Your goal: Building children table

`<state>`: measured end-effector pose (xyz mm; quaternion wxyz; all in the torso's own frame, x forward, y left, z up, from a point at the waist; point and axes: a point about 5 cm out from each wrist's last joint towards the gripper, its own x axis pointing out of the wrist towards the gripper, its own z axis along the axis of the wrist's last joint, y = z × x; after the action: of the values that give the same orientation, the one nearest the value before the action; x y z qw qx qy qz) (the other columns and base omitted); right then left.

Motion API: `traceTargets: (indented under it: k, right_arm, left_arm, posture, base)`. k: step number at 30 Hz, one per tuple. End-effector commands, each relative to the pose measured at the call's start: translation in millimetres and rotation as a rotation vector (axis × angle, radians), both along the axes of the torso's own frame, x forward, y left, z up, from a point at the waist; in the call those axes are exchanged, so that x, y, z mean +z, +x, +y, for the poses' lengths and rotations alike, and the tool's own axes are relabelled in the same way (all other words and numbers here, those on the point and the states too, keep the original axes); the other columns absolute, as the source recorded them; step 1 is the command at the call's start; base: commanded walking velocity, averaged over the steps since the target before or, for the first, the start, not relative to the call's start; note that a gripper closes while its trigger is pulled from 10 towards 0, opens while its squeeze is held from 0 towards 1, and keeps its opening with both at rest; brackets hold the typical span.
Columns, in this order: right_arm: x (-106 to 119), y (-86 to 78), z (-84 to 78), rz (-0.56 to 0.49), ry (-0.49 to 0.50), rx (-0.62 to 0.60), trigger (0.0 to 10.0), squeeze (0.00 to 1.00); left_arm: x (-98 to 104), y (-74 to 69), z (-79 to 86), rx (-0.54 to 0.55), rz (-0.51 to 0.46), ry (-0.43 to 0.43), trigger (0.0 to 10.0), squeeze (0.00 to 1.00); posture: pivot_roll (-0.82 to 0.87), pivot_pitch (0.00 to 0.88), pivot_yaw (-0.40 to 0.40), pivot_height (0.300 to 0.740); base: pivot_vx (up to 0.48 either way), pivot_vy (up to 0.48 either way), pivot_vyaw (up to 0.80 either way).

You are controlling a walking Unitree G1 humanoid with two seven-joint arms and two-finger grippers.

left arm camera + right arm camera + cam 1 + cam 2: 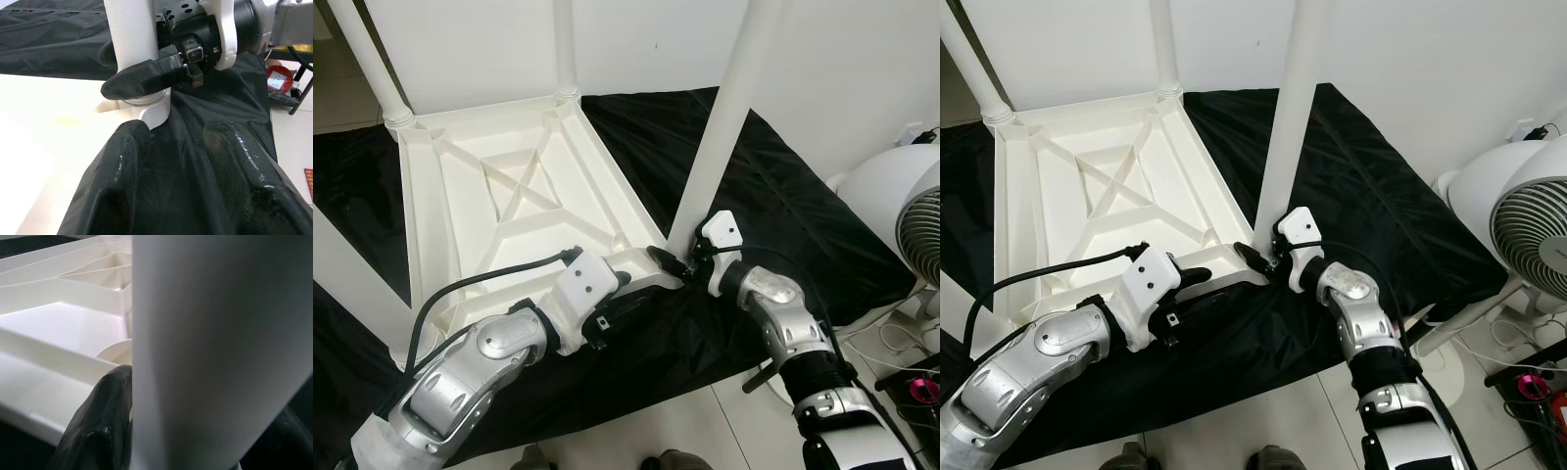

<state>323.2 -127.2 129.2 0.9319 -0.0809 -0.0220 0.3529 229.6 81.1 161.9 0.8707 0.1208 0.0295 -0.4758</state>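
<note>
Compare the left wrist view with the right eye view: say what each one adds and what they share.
Left wrist view adds: the left gripper's fingers apart over the black sheet, plus a red item on the floor.
Right eye view adds: the whole upturned tabletop, the other legs, a white fan.
Both: the right gripper clamped around the near table leg at its base.

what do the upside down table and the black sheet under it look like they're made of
Table: likely moulded plastic, smooth white with a slight sheen; its underside shows cast ribs in a cross pattern. The leg that the right tool grips looks the same. Black sheet: thin fabric or plastic film, probably; it creases and shines softly.
</note>
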Motion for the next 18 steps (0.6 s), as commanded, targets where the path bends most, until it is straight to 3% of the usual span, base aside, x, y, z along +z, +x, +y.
traceTargets:
  k: [1, 9, 10, 11, 12, 13, 14, 18]
  right_arm:
    - [-7.8, -4.4, 2.5, 0.035, -0.011, -0.103, 10.0, 0.00]
    - [-5.3, -11.3, 4.8, 0.021, 0.002, -0.154, 10.0, 0.00]
    - [-6.4, -17.5, 10.2, 0.035, 0.036, -0.263, 10.0, 0.00]
    - [-6.4, -17.5, 10.2, 0.035, 0.036, -0.263, 10.0, 0.00]
    - [-6.7, -22.7, 13.0, 0.041, 0.061, -0.393, 10.0, 0.00]
    - [-6.7, -22.7, 13.0, 0.041, 0.061, -0.393, 10.0, 0.00]
    - [-7.3, -29.4, 14.3, 0.047, 0.100, -0.644, 10.0, 0.00]
    - [-6.5, -32.7, 19.5, 0.059, 0.126, -0.754, 10.0, 0.00]
  left_arm:
    - [-1.4, -6.6, -2.4, -0.103, 0.033, 0.008, 10.0, 0.00]
    - [-2.0, -6.2, -1.6, -0.101, 0.035, 0.010, 10.0, 0.00]
    - [-2.6, -5.7, -1.6, -0.106, 0.036, 0.012, 10.0, 0.00]
    - [-2.6, -5.7, -1.6, -0.106, 0.036, 0.012, 10.0, 0.00]
    - [-3.0, -5.0, -1.7, -0.110, 0.036, 0.014, 10.0, 0.00]
    - [-3.0, -5.0, -1.7, -0.110, 0.036, 0.014, 10.0, 0.00]
    - [-3.3, -3.9, -2.9, -0.120, 0.035, 0.016, 10.0, 0.00]
    - [-3.2, -3.7, -3.9, -0.126, 0.034, 0.016, 10.0, 0.00]
  posture:
    - [-0.03, 0.042, -0.009, 0.740]
    - [-0.04, 0.040, -0.008, 0.740]
    - [-0.05, 0.031, 0.001, 0.740]
    - [-0.05, 0.031, 0.001, 0.740]
    - [-0.05, 0.030, 0.004, 0.740]
    - [-0.05, 0.030, 0.004, 0.740]
    - [-0.06, 0.028, 0.004, 0.740]
    - [-0.06, 0.026, 0.006, 0.740]
  base:
    - [0.000, 0.000, 0.00]
    - [0.000, 0.000, 0.00]
    - [0.000, 0.000, 0.00]
    - [0.000, 0.000, 0.00]
    - [0.000, 0.000, 0.00]
    - [0.000, 0.000, 0.00]
    - [0.000, 0.000, 0.00]
    - [0.000, 0.000, 0.00]
